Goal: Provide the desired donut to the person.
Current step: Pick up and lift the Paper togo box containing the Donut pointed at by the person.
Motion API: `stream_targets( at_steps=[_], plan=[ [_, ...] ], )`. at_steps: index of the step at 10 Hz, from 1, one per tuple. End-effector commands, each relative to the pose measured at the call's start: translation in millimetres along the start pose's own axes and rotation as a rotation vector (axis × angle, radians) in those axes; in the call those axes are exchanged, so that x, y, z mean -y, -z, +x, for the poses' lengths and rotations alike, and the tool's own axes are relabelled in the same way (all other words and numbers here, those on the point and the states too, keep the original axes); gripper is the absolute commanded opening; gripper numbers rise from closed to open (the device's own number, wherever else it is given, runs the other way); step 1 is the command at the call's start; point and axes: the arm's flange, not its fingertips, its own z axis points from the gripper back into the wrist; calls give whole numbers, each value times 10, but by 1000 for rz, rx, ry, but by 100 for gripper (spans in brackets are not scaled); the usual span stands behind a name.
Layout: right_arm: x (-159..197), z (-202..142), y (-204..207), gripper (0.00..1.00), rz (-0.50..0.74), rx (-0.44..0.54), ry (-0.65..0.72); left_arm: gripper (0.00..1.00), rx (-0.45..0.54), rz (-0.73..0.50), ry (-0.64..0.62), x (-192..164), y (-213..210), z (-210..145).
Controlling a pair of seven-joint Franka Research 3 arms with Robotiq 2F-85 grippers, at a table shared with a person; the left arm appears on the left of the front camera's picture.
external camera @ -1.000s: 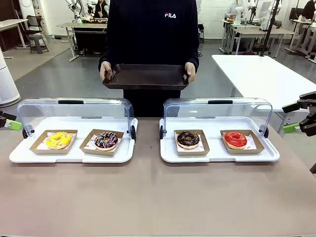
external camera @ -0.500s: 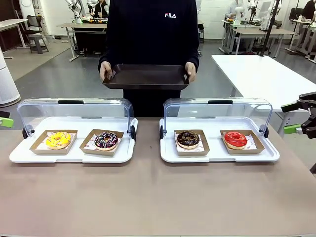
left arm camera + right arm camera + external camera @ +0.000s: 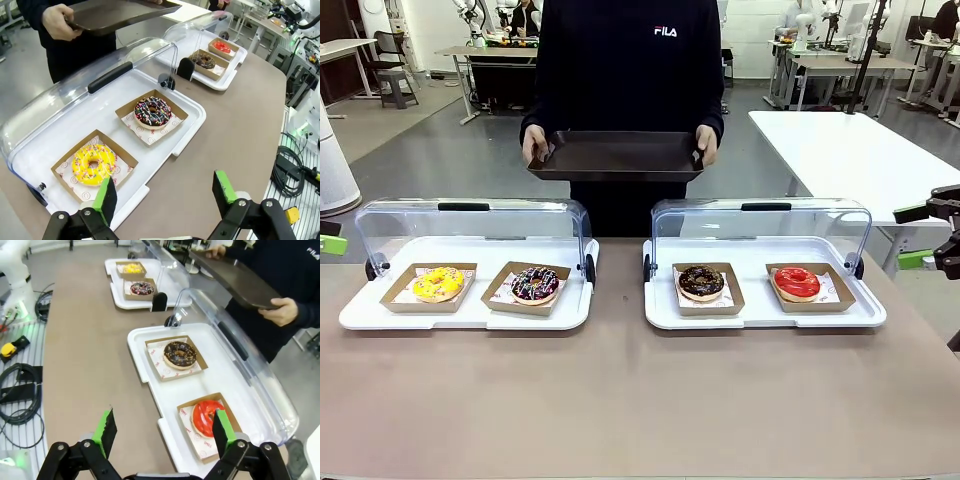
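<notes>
While both arms are drawn slightly further outward than a second ago, no donut is yet approached, so the handover is judged not begun. The left gripper (image 3: 165, 186) is held wide open and empty, touching nothing; just beyond its fingers the yellow donut (image 3: 92, 164) is seen, the sprinkled chocolate donut (image 3: 152, 111) farther on. The right gripper (image 3: 162, 427) is likewise spread wide and empty, with the red donut (image 3: 202, 417) just ahead and the chocolate donut (image 3: 180, 354) beyond. Farther off, a dark tray (image 3: 615, 155) is held out by the person (image 3: 620, 70); which donut is wanted cannot be told.

I see clear glossy plastic lids (image 3: 470, 228), smooth white plastic trays (image 3: 470, 322), matt brown cardboard holders (image 3: 525, 310), a matt tabletop (image 3: 640, 400) and a glossy red-glazed donut (image 3: 785, 285).
</notes>
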Motion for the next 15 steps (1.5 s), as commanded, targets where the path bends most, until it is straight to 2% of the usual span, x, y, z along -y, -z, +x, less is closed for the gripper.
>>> stream_targets(
  at_steps=[1,2,3,15],
  plan=[
    [-18,-19,33,100,-1,10,0,100,9,5,-1,18,17,-44],
    [-29,28,92,100,29,-44,32,100,-25,-21,5,27,46,-40],
    [-5,0,12,100,0,-2,6,100,-5,4,-6,1,2,-4],
    [-5,0,12,100,0,-2,6,100,-5,4,-6,1,2,-4]
  ],
)
